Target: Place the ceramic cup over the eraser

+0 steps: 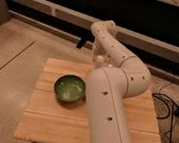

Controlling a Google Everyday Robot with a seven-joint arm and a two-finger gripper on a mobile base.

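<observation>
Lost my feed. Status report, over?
Gripper hidden behind the white arm, far table side. Ceramic cup, eraser not visible. Green bowl on wooden table, over.

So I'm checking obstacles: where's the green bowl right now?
The green bowl sits on the wooden table, left of the arm; the gripper is near the table's far edge, behind the arm.
</observation>
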